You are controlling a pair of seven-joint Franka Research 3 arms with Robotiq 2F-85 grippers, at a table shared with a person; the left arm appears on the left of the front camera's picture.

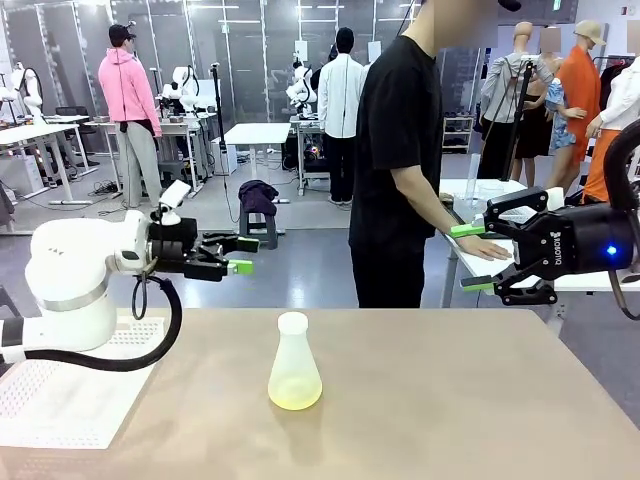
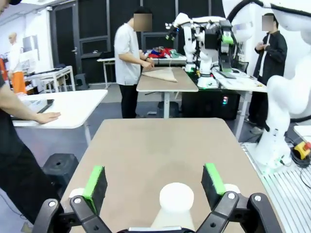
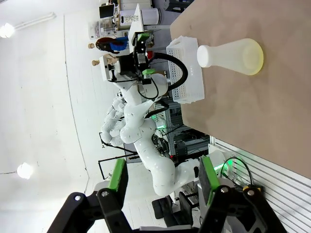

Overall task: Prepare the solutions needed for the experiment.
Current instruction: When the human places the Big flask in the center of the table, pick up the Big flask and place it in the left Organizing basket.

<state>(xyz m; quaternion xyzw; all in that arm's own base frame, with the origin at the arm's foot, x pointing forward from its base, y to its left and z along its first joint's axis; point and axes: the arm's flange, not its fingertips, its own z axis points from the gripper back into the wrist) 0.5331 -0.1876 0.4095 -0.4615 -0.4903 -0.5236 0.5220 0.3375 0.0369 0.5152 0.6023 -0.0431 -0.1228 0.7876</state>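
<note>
The solution (image 1: 295, 398) is a thin pale yellow-green layer, watery and see-through, pooled at the bottom of the flask (image 1: 294, 362). The level is very low next to the flask's height. The flask is frosted white, conical and upright, with a round white cap (image 1: 292, 322) on its neck. It stands alone near the middle of the table (image 1: 470, 400), a bit toward the robot's side. In the right wrist view we see the same yellowish tint at the wide base. We judge the task as early or mid-way: one small batch sits in the flask, nothing is being poured or moved now, and we see no second vessel on this table, so mixing, topping up or handing over likely remains. The left gripper (image 1: 240, 255) hovers above the table on the flask's left, jaws spread wide and empty. In its wrist view the cap sits low between the green pads, not touched. The right gripper (image 1: 470, 258) hangs above the far right edge, well apart from the flask, jaws parted with nothing between them. A white perforated tray (image 1: 55, 405) lies at the table's left edge. A person (image 1: 400, 150) stands beyond the far side, one hand (image 1: 483, 248) flat on another table behind.
</note>
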